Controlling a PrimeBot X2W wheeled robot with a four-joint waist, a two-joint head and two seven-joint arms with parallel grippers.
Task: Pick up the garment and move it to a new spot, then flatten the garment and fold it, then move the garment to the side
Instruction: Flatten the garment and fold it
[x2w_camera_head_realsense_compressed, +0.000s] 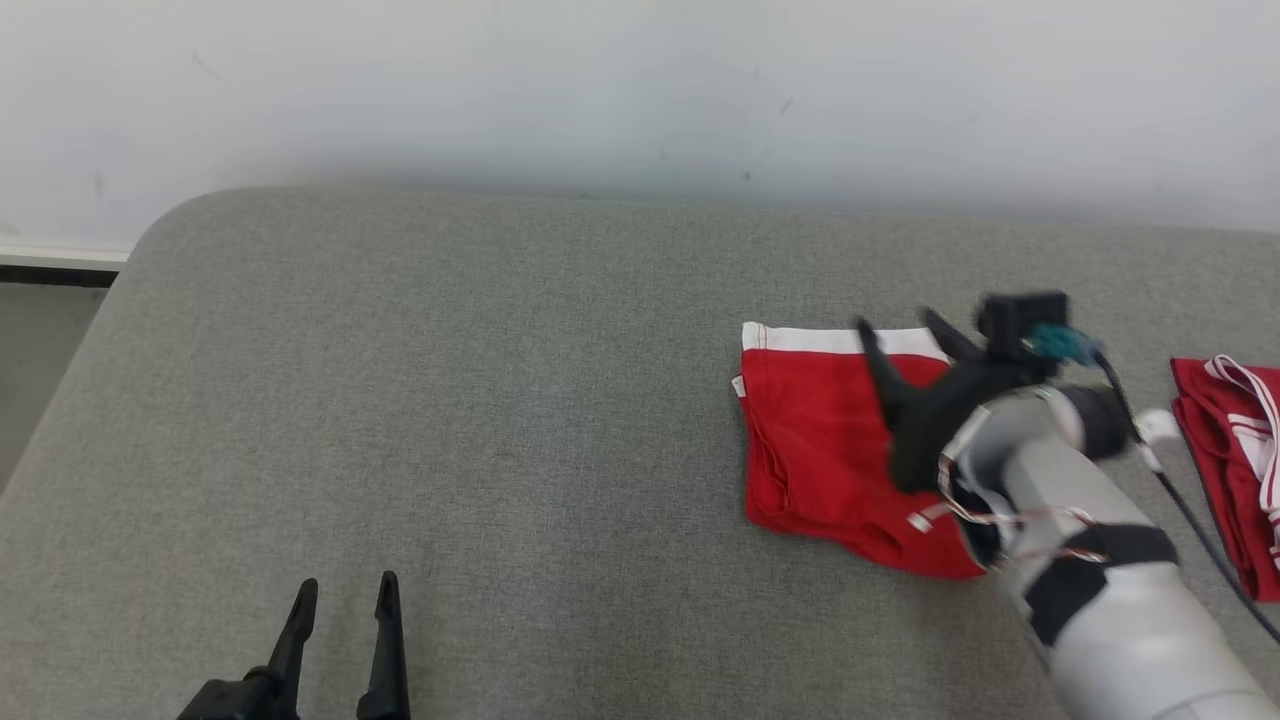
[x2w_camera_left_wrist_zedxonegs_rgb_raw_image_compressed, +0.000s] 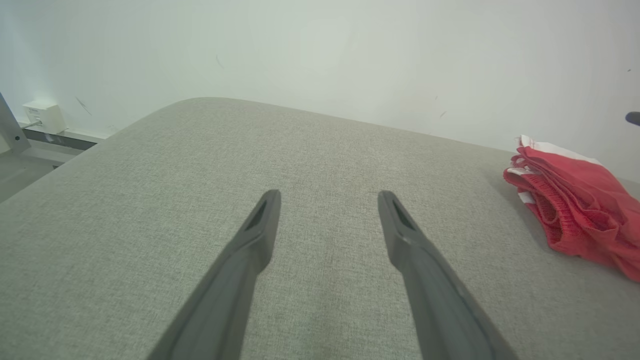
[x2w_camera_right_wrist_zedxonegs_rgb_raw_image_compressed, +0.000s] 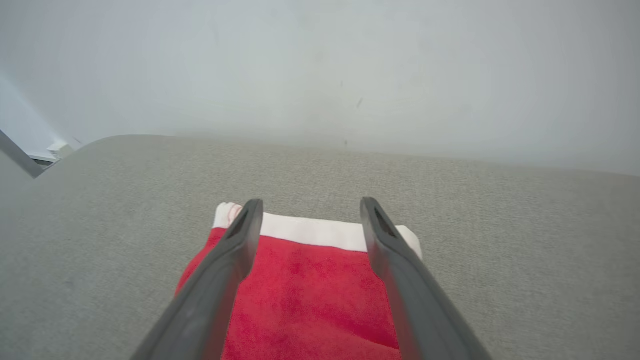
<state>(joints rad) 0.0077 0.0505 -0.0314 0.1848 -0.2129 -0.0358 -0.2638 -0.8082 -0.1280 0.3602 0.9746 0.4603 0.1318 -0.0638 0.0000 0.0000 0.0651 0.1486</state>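
Leftmost, the left wrist view adds a small white box (x2w_camera_left_wrist_zedxonegs_rgb_raw_image_compressed: 44, 116) low on the white wall (x2w_camera_left_wrist_zedxonegs_rgb_raw_image_compressed: 320, 50), just past the rounded corner of the grey upholstered surface (x2w_camera_left_wrist_zedxonegs_rgb_raw_image_compressed: 150, 200). The left gripper (x2w_camera_head_realsense_compressed: 348, 582) sits at the lower left of the head view. Its two dark fingers are spread apart with nothing between them, over bare grey fabric, and it is held above that fabric. A wide stretch of open upholstery runs from it to the right and back to the rear edge, where the surface meets the wall.

Right of centre lies the red garment (x2w_camera_head_realsense_compressed: 815, 450), folded into a rough rectangle with a white band (x2w_camera_head_realsense_compressed: 800, 338) along its far edge. It lies flat on the surface, well inside the rear edge. From above, the head view gives its outline, while the low left wrist view gives its stacked, layered side. The right gripper (x2w_camera_head_realsense_compressed: 895, 320) is over it, fingers parted wide and holding nothing. In the right wrist view the fingertips (x2w_camera_right_wrist_zedxonegs_rgb_raw_image_compressed: 252, 210) frame the white band, with red cloth spread beneath them. Whether they touch the cloth I cannot tell. Further right, at the head view's edge, a second red garment (x2w_camera_head_realsense_compressed: 1235, 460) with white stripes lies apart from the first, with a strip of bare fabric between them.
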